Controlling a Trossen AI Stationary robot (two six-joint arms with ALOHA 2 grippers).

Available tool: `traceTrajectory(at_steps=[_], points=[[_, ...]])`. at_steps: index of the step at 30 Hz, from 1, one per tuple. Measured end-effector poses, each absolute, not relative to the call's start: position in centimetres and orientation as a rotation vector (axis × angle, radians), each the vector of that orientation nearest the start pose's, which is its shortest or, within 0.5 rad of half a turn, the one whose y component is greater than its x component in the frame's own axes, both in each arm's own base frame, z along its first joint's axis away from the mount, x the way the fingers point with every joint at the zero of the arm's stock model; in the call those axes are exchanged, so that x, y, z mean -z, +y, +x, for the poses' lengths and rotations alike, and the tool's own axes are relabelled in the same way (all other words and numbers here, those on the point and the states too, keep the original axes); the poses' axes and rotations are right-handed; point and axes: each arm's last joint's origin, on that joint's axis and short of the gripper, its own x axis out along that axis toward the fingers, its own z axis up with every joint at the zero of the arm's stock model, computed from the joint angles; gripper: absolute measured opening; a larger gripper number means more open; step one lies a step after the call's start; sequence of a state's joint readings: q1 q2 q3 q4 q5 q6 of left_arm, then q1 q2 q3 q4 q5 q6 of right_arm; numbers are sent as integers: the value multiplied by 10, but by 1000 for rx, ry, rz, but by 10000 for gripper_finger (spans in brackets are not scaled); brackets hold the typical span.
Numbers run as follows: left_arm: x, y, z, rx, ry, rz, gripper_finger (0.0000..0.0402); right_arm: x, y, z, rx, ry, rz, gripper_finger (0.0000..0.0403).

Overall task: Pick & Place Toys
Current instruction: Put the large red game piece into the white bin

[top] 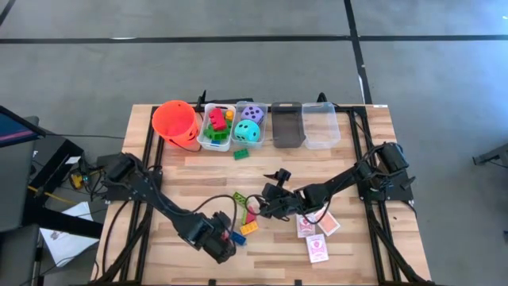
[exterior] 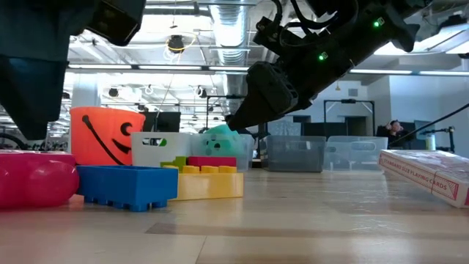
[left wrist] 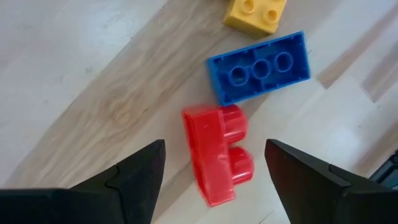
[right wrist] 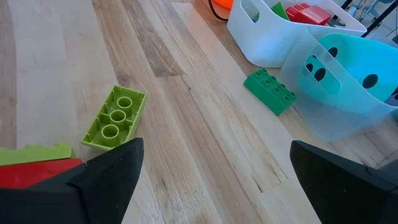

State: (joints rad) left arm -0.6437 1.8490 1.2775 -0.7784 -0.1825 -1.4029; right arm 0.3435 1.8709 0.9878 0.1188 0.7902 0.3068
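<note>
Left wrist view: the left tool [left wrist: 211, 171] hangs wide over a red brick [left wrist: 219, 152], nothing held.

Toys are partly sorted, I'd say. At the counter's [top: 349, 262] far edge stand an orange bucket [top: 176, 123], a white bin [top: 217, 127] with red and green bricks, a clear bin with the purple die [top: 253, 113] and teal die [top: 248, 133], then two bins with nothing showing in them. Left to do: the red brick, a blue brick [left wrist: 261, 65] just beside it and a yellow brick [left wrist: 255, 14] near the front edge, a light green brick [right wrist: 115, 118] mid-counter, a dark green brick [right wrist: 269, 90] by the bins, and playing cards [top: 316, 232] toward the front right. The right tool [right wrist: 211, 186] hovers mid-counter, wide and empty. Its arm reaches in close by the left tool; the two may crowd each other.
</note>
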Motion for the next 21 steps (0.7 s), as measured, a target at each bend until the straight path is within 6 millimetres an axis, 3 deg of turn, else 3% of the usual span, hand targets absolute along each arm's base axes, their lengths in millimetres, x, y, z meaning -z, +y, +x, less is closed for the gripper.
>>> traceTrajectory(at_steps=[14,21], points=[[-141,-216,293,-532,1320,-631,269,-143,103,349,518,579,-121,397],[-134,-216,293,-514,1355,-578,255,-143,101,349,522,580,-119,397]])
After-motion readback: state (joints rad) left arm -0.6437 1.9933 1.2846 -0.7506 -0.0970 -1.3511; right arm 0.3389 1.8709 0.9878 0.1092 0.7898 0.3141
